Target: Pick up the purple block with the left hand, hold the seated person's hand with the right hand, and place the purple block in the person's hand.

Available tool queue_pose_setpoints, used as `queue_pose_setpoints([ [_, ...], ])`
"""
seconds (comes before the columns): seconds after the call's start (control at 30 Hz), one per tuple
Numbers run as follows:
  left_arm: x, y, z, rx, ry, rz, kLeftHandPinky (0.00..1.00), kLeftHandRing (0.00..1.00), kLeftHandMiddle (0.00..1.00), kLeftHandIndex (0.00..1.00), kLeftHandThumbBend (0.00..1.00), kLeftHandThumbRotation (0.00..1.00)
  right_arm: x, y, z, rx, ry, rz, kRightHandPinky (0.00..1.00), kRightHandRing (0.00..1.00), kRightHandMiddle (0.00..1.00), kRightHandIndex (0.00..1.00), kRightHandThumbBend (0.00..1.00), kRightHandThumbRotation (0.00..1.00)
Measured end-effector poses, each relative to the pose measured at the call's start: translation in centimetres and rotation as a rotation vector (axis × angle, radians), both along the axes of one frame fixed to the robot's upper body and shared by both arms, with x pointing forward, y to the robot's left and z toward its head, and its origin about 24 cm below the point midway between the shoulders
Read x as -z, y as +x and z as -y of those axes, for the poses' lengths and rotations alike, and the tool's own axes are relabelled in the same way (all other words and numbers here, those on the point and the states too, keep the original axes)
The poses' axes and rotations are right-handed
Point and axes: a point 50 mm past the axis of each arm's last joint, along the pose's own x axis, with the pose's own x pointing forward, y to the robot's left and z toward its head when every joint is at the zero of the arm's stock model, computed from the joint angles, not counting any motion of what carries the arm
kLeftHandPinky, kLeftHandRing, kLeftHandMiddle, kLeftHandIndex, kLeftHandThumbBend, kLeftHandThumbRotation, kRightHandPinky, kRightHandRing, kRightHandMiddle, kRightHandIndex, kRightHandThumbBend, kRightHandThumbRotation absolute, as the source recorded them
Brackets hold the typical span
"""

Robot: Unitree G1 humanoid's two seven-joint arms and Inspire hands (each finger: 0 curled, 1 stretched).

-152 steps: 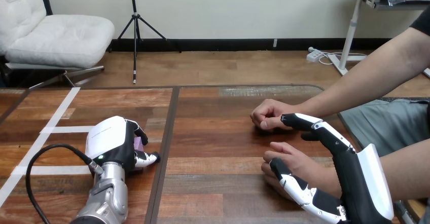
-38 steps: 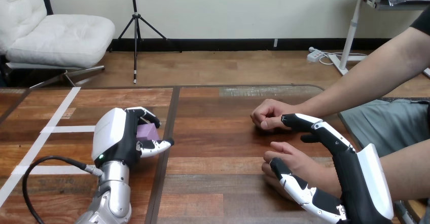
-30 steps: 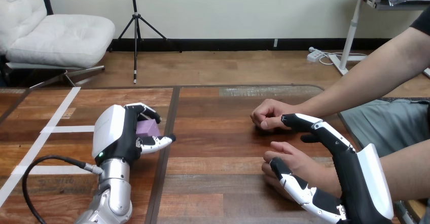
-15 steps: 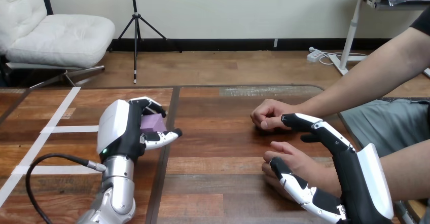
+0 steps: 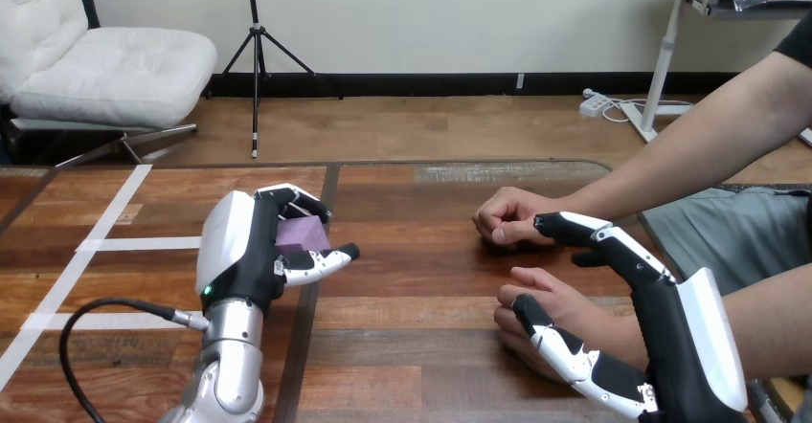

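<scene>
Over the wooden table, the left hand is curled round the purple block — tucked against its palm; the right hand is open near the person's hands.

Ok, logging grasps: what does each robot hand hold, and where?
Left robot hand: purple block, sides pinched between fingers and thumb. Right robot hand: nothing, fingers open near the person's hands.

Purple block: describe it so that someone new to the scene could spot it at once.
Start at the wooden table and go to its left half, where the robot's left hand is. The purple block sits between that hand's curled fingers and its thumb. It is the only purple thing on the table, a small box shape against the black and white hand.
</scene>
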Motion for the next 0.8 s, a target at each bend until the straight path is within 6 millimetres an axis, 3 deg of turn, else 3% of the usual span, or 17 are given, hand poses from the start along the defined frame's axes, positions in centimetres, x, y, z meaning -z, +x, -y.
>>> queue_pose_setpoints([
  [0.37,-0.2,-0.4,0.4,0.018,-0.028,0.018,0.38,0.42,0.47,0.49,0.75,0.00,-0.1,0.3,0.5,0.020,-0.084,-0.046,0.74,0.79,0.80,0.78,0.55,0.25],
  [0.8,-0.7,-0.4,0.7,0.041,-0.055,0.035,0.38,0.41,0.46,0.49,0.75,0.00,-1.4,0.8,1.7,0.016,-0.355,-0.121,0.89,0.89,0.88,0.86,0.62,0.24],
])
